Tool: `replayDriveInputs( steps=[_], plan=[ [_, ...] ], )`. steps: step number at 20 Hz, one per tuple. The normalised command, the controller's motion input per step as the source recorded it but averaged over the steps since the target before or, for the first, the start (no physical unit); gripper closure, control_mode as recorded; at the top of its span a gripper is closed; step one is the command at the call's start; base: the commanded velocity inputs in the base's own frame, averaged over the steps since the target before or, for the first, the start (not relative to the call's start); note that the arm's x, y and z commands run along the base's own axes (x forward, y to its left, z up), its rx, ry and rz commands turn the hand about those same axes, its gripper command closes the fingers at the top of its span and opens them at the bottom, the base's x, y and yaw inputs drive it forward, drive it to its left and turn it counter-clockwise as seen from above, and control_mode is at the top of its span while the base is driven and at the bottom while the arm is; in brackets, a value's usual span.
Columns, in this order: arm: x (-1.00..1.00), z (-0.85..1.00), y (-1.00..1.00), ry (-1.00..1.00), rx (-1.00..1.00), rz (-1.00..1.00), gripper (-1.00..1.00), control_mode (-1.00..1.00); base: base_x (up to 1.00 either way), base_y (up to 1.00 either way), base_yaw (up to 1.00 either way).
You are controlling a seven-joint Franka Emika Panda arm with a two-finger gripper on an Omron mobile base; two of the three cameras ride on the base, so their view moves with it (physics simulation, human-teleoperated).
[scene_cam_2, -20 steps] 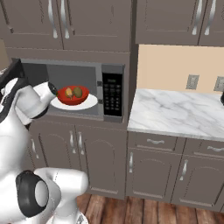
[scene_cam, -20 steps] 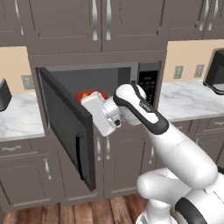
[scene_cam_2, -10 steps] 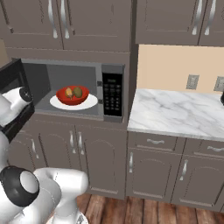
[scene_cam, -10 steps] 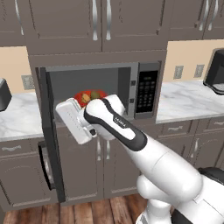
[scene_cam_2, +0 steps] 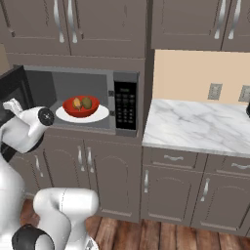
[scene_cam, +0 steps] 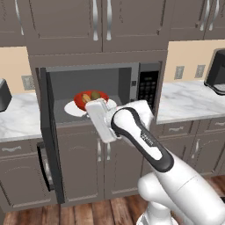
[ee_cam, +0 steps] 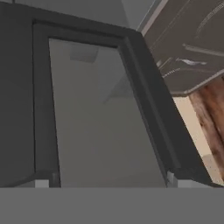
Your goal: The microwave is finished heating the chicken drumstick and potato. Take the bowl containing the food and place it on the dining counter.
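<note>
The microwave (scene_cam: 149,83) stands open, its door (scene_cam: 49,145) swung out to the left and seen nearly edge-on. Inside, the red bowl (scene_cam: 90,99) (scene_cam_2: 81,106) rests on the white turntable (scene_cam_2: 100,115). It holds the yellow-orange chicken drumstick (scene_cam_2: 76,103) and the olive-brown potato (scene_cam_2: 87,102). My white hand (scene_cam: 102,119) hangs just in front of the cavity, below and in front of the bowl, apart from it. In the hand view my gripper (ee_cam: 108,181) is open and empty, facing the door's dark frame and glass (ee_cam: 96,113). The dining counter is out of view.
Marble counters flank the microwave, one on the right (scene_cam: 189,99) (scene_cam_2: 195,124) and one on the left (scene_cam: 17,118). A dark appliance (scene_cam: 216,72) sits at the far right, a grey toaster (scene_cam: 2,94) at the far left. Brown cabinets stand above and below, over a wood floor.
The microwave door has swung from half open to fully open on the left. My hand swept left with it, then came back right to the front of the cavity. The gripper stayed open.
</note>
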Motion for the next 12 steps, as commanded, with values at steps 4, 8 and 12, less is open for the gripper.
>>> replayDriveInputs(
  steps=[4,8,12],
  plan=[
    [0.17,0.0,-1.0,-0.04,0.0,-0.26,-1.0,-1.0,0.0,0.0,0.0],
    [0.25,0.1,-1.0,0.0,-0.04,-0.27,-1.0,-1.0,0.0,0.0,0.0],
    [0.24,0.17,-1.0,0.0,-0.14,-0.23,-1.0,-1.0,0.0,0.0,0.0]
  ],
)
